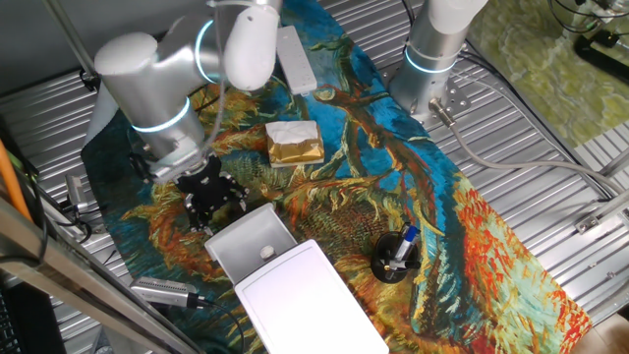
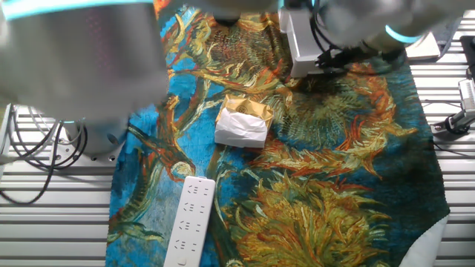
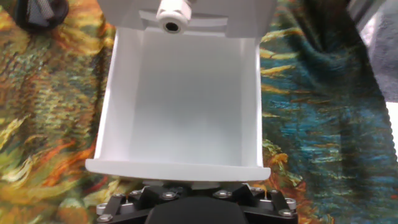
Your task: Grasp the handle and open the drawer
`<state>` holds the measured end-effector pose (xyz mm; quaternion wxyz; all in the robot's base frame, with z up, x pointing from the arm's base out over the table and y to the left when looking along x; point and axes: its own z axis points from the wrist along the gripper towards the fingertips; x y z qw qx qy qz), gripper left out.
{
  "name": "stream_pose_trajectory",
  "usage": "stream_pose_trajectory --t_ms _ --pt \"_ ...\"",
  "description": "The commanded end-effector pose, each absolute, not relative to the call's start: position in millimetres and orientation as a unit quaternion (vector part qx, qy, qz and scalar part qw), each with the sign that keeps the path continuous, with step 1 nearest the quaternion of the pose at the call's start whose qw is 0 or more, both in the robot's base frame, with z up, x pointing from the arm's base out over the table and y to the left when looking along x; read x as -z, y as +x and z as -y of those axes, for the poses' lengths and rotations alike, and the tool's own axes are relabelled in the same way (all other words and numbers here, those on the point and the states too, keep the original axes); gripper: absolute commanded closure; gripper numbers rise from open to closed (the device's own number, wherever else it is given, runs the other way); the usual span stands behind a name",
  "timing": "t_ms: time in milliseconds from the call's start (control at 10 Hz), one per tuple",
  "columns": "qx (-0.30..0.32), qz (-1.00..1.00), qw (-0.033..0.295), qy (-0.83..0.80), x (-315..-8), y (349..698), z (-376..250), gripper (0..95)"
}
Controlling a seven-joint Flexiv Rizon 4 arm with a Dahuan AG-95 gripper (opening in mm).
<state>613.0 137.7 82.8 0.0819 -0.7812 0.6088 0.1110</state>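
The drawer [image 1: 254, 236] is a shallow white tray pulled well out of its flat-topped white box [image 1: 307, 295], towards my arm. In the hand view its empty inside and front lip [image 3: 179, 168] fill the frame. My gripper [image 1: 217, 208] is at the drawer's front edge. In the hand view the gripper [image 3: 198, 185] sits right under the lip, and its fingers stand open near a pale piece of the handle there. The lip hides most of the handle. In the other fixed view the drawer [image 2: 299, 37] and the gripper [image 2: 327, 56] are at the top.
A gold-and-white foil block [image 1: 294, 143] lies mid-cloth. A white power strip [image 1: 295, 59] lies at the back. A black cup with pens [image 1: 396, 258] stands right of the box. A second arm's base [image 1: 432, 59] is at the back right. A small white round knob [image 3: 172, 15] sits at the drawer's far end.
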Motion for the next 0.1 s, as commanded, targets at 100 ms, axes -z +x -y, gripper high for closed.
stream_pose_trajectory --t_ms 100 --pt "-0.061 -0.573 0.057 -0.816 -93.7 626.8 -128.3 19.0"
